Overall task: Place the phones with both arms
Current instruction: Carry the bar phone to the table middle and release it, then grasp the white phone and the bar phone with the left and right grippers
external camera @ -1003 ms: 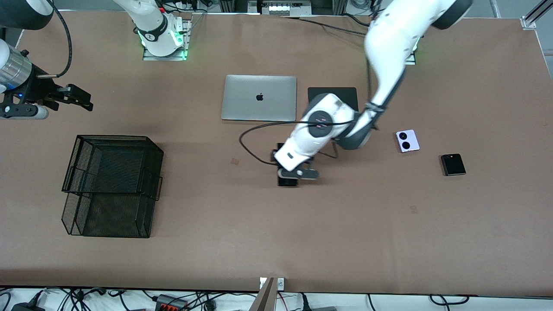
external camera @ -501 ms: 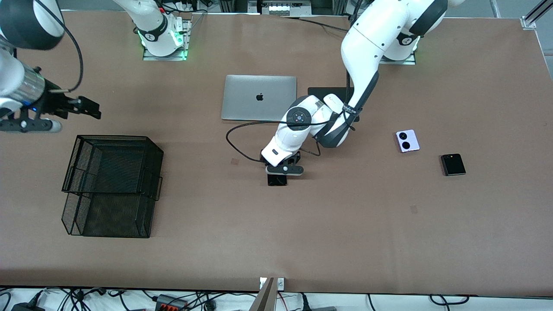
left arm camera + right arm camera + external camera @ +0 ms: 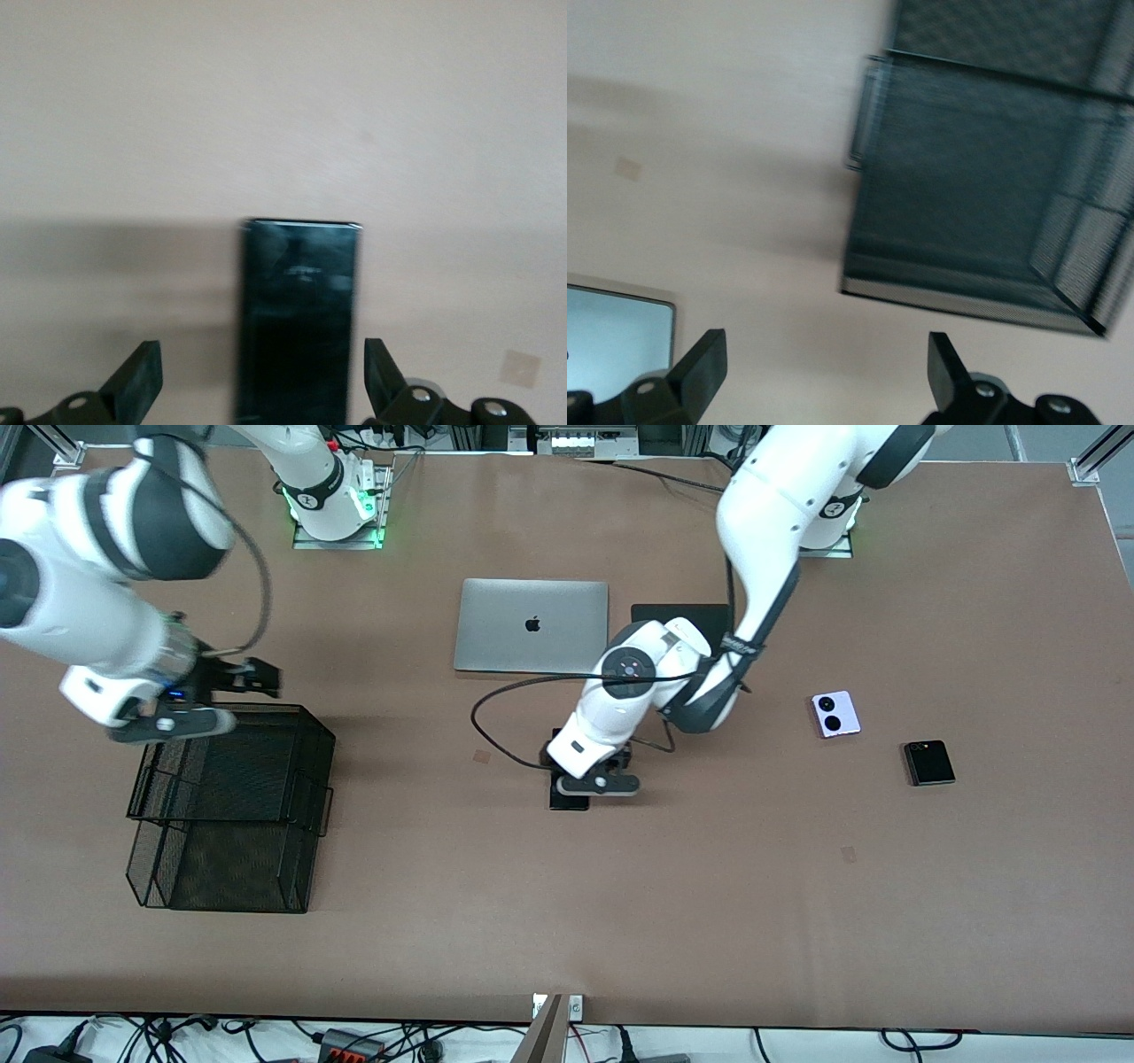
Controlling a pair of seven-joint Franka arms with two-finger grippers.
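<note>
Long black phone [image 3: 299,319] lies flat mid-bench, left pincer [image 3: 257,381] spread astride it, not gripping. Right pincer [image 3: 819,376] spread, empty, over mesh tray [image 3: 235,779]. Lilac phone [image 3: 835,714], small black phone [image 3: 928,763] untouched near left arm's end; nothing in tray yet

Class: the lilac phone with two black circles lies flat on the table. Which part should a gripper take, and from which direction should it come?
Probably its two longer side edges, coming straight down from above. The lilac phone lies flat on the table, so only its thin edges offer a hold. It is small and squarish, slightly turned, so the gripper should rotate to match. The black phone lies apart from it, leaving room for the fingers.
</note>
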